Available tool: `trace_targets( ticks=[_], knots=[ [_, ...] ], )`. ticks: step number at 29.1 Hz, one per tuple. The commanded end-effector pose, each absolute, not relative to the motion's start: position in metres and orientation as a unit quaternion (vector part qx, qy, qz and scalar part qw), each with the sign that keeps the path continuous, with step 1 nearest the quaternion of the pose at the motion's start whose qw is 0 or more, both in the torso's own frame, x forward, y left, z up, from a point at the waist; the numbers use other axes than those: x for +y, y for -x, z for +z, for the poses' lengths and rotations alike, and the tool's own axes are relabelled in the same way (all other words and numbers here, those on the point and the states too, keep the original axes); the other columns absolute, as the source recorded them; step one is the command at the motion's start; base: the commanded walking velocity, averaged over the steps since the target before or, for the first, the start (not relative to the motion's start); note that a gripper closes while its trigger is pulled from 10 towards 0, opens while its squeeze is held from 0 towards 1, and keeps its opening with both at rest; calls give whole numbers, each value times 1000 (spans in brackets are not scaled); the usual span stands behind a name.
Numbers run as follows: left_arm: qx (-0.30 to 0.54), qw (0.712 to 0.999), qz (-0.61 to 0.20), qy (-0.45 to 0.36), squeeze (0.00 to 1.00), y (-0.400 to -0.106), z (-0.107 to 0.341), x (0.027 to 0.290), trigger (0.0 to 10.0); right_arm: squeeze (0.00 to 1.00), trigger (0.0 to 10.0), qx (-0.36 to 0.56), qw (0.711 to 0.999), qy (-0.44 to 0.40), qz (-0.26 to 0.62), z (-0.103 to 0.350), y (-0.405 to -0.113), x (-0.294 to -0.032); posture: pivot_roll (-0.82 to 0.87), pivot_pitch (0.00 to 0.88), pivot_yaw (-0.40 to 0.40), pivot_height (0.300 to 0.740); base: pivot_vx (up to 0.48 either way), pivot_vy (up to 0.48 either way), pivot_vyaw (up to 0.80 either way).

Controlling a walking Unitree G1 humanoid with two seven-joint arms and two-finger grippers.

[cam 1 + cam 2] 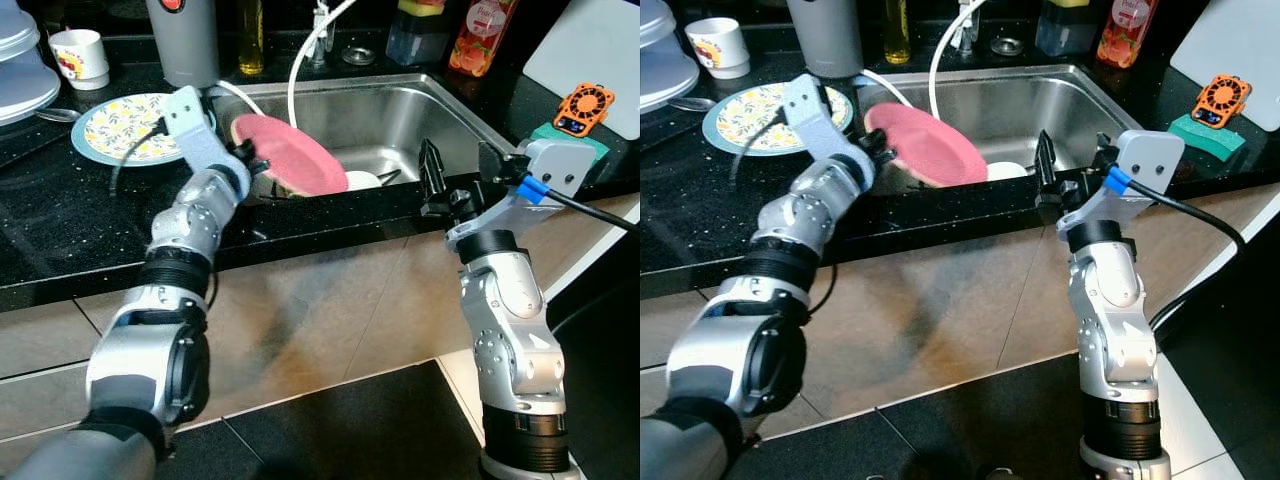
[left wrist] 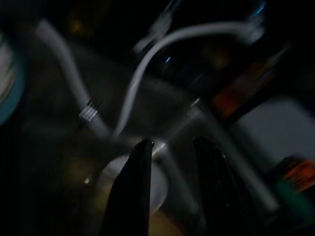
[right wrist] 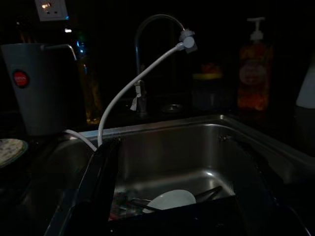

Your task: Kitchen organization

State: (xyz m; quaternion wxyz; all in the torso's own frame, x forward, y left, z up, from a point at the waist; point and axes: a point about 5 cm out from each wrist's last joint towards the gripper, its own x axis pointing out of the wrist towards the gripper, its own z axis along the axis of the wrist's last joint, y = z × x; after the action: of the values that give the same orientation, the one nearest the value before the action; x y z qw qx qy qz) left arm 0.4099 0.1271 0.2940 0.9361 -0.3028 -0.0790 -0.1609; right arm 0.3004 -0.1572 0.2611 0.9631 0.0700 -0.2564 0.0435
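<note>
I am standing at a black speckled stone counter (image 1: 60, 225) with a stainless steel sink basin (image 1: 400, 115) sunk into it, and a white flexible hose (image 1: 300, 70) is curving down from the tap into the basin. My left gripper (image 1: 250, 160) is reaching over the sink's near left corner and its fingers are letting go of the rim of a round pink plate (image 1: 290, 150), which is tilting above the basin, clear of its floor. My right gripper (image 1: 432, 180) is hovering at the sink's front edge with its fingers spread apart and nothing between them. A round floral plate with a teal rim (image 1: 120, 125) is lying flat on the counter just left of the basin. Down in the sink a small white dish (image 3: 171, 200) and some dark utensils (image 3: 209, 193) are waiting. I judge the job as partly done: the pink plate is just going into the sink, and the floral plate is still to go in.
</note>
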Motion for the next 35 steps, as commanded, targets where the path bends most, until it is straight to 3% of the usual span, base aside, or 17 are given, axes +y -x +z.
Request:
trace_targets(
  ticks=[1, 3, 7, 9, 10, 14, 18, 26, 35],
  knots=[
    [-124, 931, -150, 308, 0, -406, 309, 147, 10000, 0, 10000, -254, 964, -71, 42, 259, -298, -157, 67, 121, -7, 740, 0, 0, 0],
    [-129, 945, -71, 293, 0, -407, 310, 181, 10000, 0, 10000, -254, 964, -73, 42, 259, -298, -157, 70, 121, -6, 740, 0, 0, 0],
    [-126, 971, 75, 190, 0, -401, 306, 238, 10000, 0, 10000, -253, 964, -75, 43, 259, -299, -157, 84, 122, -9, 740, 0, 0, 0],
    [-126, 971, 75, 190, 0, -401, 306, 238, 10000, 0, 10000, -253, 964, -75, 43, 259, -299, -157, 84, 122, -9, 740, 0, 0, 0],
    [-87, 959, 170, 210, 0, -396, 295, 271, 10000, 0, 10000, -252, 964, -75, 45, 258, -300, -156, 91, 120, -13, 740, 0, 0, 0],
    [-57, 945, 216, 241, 0, -392, 286, 290, 10000, 0, 10000, -253, 963, -76, 48, 258, -300, -155, 91, 121, -16, 740, 0, 0, 0],
    [-43, 938, 204, 276, 0, -393, 282, 290, 10000, 0, 10000, -253, 963, -75, 49, 259, -301, -154, 91, 121, -16, 740, 0, 0, 0],
    [18, 885, 205, 417, 0, -400, 265, 283, 10000, 0, 10000, -253, 964, -66, 56, 259, -298, -152, 74, 131, -14, 740, 0, 0, 0],
    [40, 851, 197, 485, 0, -401, 244, 279, 9686, 0, 10000, -252, 964, -63, 56, 260, -297, -154, 63, 130, -21, 740, 0, 0, 0]
  ],
)
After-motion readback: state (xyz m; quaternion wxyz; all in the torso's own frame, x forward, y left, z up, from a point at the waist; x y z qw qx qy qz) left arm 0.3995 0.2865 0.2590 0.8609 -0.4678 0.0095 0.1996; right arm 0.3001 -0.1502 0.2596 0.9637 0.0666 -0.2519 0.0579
